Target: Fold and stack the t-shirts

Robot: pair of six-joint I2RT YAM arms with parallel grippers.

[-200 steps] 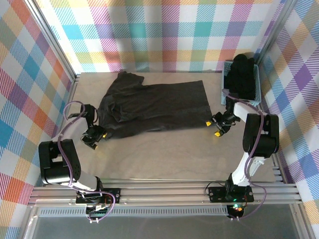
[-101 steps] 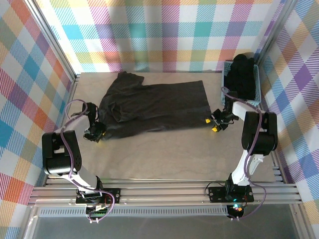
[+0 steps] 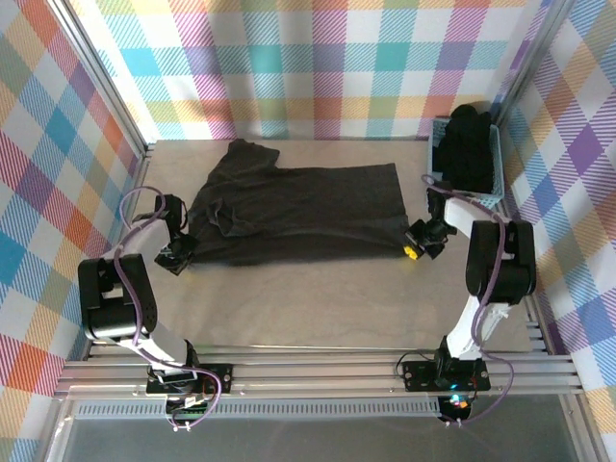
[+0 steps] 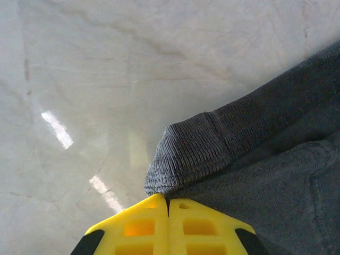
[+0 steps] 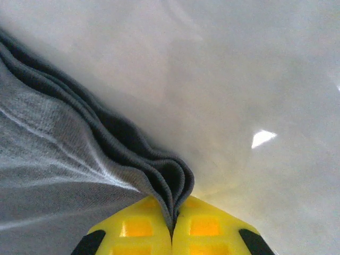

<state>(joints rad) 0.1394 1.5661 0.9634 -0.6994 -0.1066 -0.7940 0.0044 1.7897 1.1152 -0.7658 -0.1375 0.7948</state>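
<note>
One t-shirt [image 3: 298, 207] spread flat, left hand [image 3: 178, 257], right hand [image 3: 413, 251] pinching opposite edges

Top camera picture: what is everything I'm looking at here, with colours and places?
spread t-shirt: one, black, laid flat across the far middle of the table
heaped t-shirts: number cannot be told, black, piled in the basket
basket: one, light blue, far right corner
table: one, pale beige
walls: multicoloured plaid, on three sides
frame rails: silver metal, along the near edge
left gripper: one, yellow and black, pinching the spread t-shirt's left edge
right gripper: one, yellow and black, pinching its near right corner
</note>
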